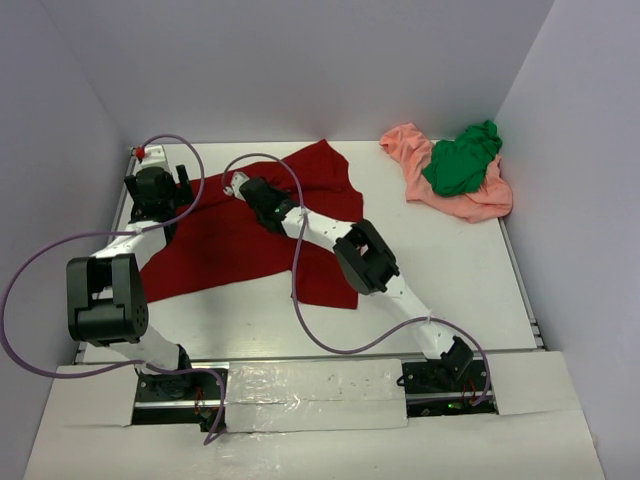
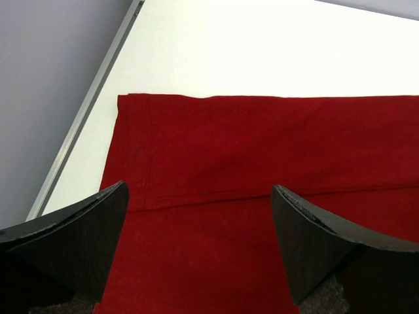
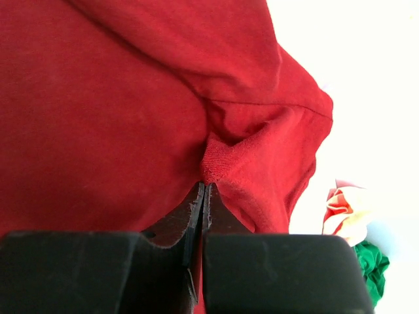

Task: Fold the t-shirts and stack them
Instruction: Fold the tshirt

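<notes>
Dark red t-shirt point(image 1: 250, 240) lies spread, roughly flat, on the left half of the table point(image 1: 450, 270), with one corner reaching toward the far edge. The right gripper point(image 3: 204, 193) is clenched on it: the closed tips pinch a pucker of cloth near the shirt's far edge, and creases run out from the pinch. Judgement: this grip is there to lift or drag that part over for a fold. The left gripper point(image 2: 198, 190) stands released, jaws wide, holding nothing. It hovers over the hem point(image 2: 196, 196) near the table's left edge, probably lined up to take a second grip so that both ends move together. The green t-shirt point(image 1: 462, 160) sits crumpled on top of the salmon-pink t-shirt point(image 1: 410, 150) at the far right corner, well apart. Both are unfolded, apparently parked there to keep the work area free. Nothing is stacked yet.
</notes>
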